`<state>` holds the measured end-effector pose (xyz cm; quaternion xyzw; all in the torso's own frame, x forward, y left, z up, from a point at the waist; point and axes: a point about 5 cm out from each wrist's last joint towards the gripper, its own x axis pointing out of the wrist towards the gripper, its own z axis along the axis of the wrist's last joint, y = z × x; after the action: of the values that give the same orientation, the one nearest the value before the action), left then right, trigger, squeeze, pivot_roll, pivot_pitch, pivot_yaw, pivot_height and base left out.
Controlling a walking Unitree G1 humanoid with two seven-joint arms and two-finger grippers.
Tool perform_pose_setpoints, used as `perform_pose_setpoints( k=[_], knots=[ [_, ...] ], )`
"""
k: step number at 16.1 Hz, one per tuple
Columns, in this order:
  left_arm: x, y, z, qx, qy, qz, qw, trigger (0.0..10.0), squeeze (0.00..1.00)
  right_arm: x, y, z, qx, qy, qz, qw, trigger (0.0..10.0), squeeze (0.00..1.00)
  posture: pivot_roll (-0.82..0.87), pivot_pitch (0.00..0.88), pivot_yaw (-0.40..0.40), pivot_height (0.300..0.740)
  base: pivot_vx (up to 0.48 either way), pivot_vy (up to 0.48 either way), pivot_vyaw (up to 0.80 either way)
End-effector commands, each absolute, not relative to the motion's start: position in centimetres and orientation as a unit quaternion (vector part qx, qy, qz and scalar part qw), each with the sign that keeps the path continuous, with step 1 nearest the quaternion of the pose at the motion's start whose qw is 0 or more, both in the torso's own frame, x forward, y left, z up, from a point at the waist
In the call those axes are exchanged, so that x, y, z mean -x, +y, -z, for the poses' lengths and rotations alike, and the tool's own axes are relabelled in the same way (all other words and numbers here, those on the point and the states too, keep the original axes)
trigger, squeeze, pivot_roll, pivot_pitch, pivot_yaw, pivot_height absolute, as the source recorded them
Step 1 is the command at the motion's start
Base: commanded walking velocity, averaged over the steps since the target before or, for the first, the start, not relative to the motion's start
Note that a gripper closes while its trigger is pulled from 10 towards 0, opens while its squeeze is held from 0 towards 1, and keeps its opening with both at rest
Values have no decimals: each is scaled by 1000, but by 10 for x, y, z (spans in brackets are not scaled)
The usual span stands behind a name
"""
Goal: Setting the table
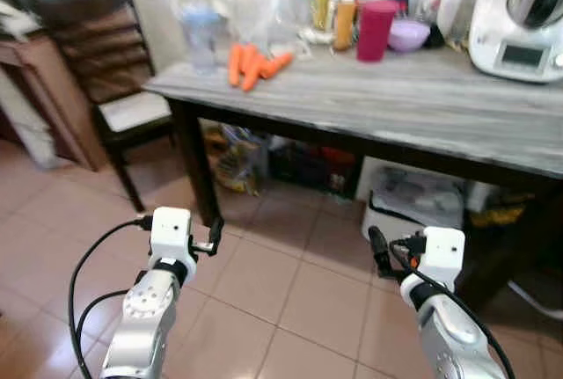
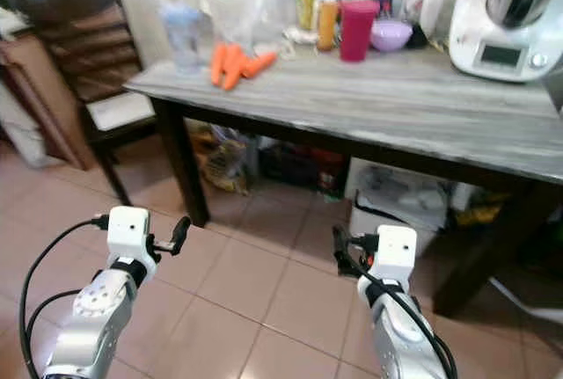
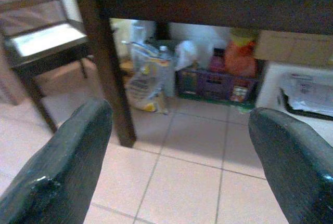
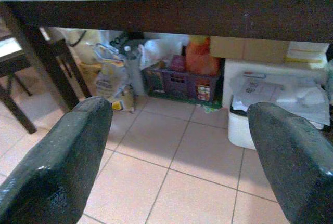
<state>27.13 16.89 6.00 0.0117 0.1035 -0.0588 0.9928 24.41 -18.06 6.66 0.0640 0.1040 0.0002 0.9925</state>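
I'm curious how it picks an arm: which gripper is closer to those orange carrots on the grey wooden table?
Left. The left gripper hangs at table height over the tiled floor, in front of the orange carrots; the right gripper hangs about as high, further right in front of the grey wooden table.

Left tool (image 1: 214, 236) and right tool (image 1: 378, 252), both forward, low, fingers spread.

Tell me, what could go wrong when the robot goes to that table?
Both hands, the left hand and the right hand, hang open in front of the table, so moving them close in might bump its edge. The carrots lie near the corner and could roll off if nudged. The pink cup stands among crowded bottles, so reaching in there might tip something.
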Motion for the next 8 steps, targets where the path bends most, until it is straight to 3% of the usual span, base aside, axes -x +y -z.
perform_pose_setpoints(
  k=[1, 4, 8],
  knots=[
    [-271, 168, -60, -13, 105, 59, 993, 10000, 0, -246, -185, -71, -63, 97, 12, 993, 10000, 0, -197, 0, 30, 740, -251, 0, 0],
    [-271, 167, -61, -12, 103, 59, 993, 10000, 0, -247, -187, -75, -58, 89, 21, 994, 10000, 0, -198, 0, 27, 740, -254, 0, 0],
    [-272, 161, -84, 36, 36, 93, 994, 10000, 0, -250, -192, -94, -26, 43, 42, 998, 10000, 0, -201, 0, 26, 740, 0, 0, 0]
  ],
)
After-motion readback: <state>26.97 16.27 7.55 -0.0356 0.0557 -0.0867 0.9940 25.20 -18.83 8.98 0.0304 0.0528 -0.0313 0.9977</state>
